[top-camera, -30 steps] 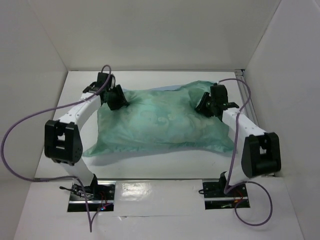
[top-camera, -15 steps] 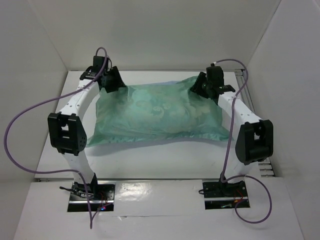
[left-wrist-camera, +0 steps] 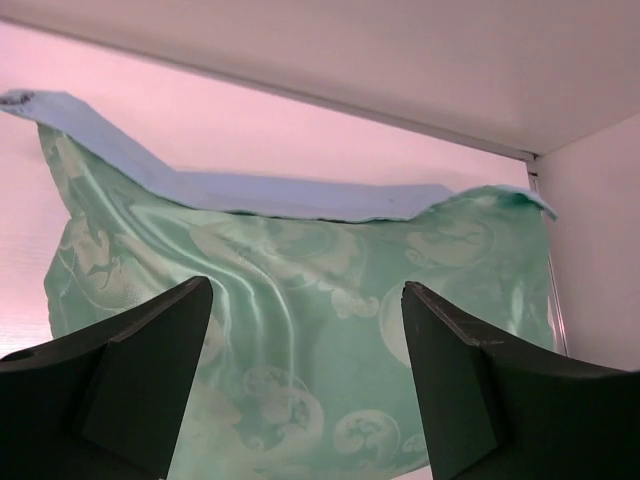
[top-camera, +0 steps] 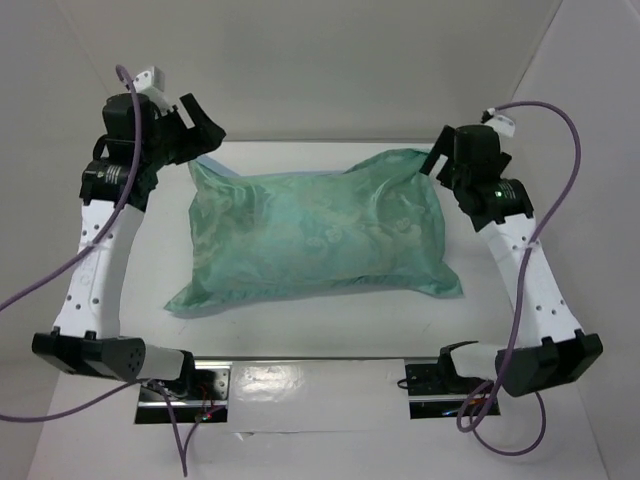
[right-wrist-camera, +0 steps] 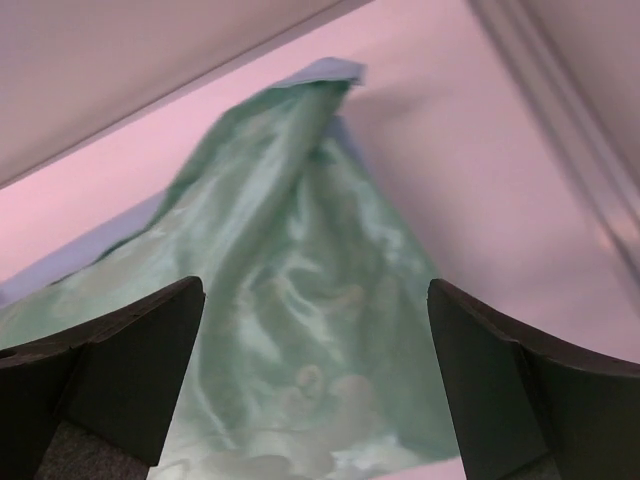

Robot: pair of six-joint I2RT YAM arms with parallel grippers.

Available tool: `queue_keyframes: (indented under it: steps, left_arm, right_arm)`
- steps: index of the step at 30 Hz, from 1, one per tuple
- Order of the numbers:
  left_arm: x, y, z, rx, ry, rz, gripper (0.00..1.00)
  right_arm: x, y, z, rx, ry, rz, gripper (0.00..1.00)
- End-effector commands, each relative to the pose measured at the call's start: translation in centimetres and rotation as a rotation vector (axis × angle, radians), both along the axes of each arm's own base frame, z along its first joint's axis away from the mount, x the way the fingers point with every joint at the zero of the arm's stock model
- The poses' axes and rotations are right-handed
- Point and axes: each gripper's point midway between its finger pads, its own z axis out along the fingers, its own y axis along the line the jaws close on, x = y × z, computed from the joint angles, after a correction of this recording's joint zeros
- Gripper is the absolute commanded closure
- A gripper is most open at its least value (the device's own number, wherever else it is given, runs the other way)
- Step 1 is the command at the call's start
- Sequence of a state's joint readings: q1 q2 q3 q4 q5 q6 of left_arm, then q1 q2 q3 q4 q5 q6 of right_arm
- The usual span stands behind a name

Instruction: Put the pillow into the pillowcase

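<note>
Both tools lifted off far corners since a moment ago: left tool (left-wrist-camera: 305,290) and right tool (right-wrist-camera: 315,290) held apart, empty. Pillowcase (top-camera: 315,235) left lying plump on surface (top-camera: 300,330). Pillow hidden, judged inside; task judged nearly done.

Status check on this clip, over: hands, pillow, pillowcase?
Both open, empty: left hand, right hand. The pillowcase lies plump on the table, green face up; no white pillow showing. Nothing in the way.
</note>
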State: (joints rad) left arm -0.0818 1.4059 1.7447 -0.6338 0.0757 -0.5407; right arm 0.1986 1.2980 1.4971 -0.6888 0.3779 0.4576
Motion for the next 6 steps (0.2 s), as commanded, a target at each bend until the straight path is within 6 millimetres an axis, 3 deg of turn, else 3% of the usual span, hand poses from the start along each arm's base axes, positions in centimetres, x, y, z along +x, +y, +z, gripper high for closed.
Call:
queue_keyframes:
  steps: [1,2,6]
  left_arm:
    - [-1.3,-0.2,-0.9,0.039,0.018,-0.024,0.1]
    - [-1.8,-0.1,-0.2,0.037,-0.002,-0.024,0.1]
    - [-3.0,0.0,-0.7,0.046,0.003,-0.027,0.1]
  right_arm:
    - [-4.5,-4.7,-2.4,-0.157,0.136,-0.17,0.0]
    - [-5.2,-5.0,-2.5,-0.164,0.141,-0.177,0.0]
    - [-7.9,-6.6,-2.0,-0.177,0.115,-0.24,0.0]
